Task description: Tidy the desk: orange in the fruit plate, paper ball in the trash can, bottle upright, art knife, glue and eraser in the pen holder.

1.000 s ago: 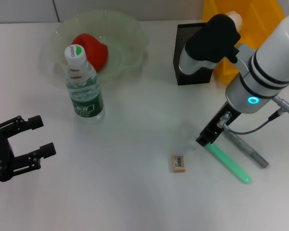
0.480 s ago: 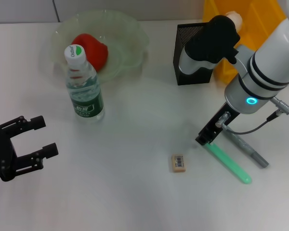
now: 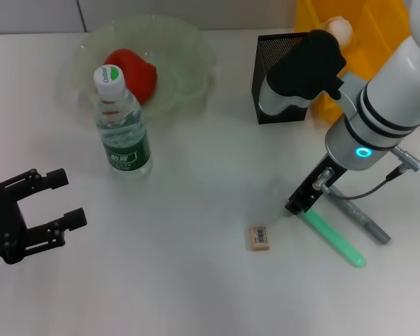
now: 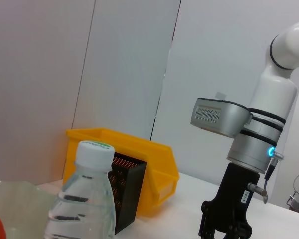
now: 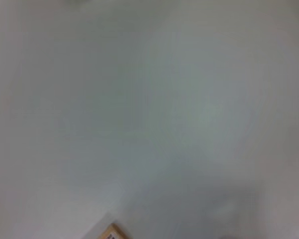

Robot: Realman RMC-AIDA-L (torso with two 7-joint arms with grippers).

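Left claw [image 3: 52, 203] is sitting open, well above the near-left counter [image 3: 196, 280]; right claw [image 3: 299, 203] is touching the green stick's [image 3: 332, 238] end, grip state unclear, eraser [image 3: 260, 236] lying just beside. Bottle [image 3: 122, 126] is standing upright; orange [image 3: 133, 70] is resting in the fruit plate [image 3: 189, 49].

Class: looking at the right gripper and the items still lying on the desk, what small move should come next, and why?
Probably close the right gripper on the green art knife: it sits low at the knife's far end, and the knife, the grey glue and the eraser are still outside the pen holder.
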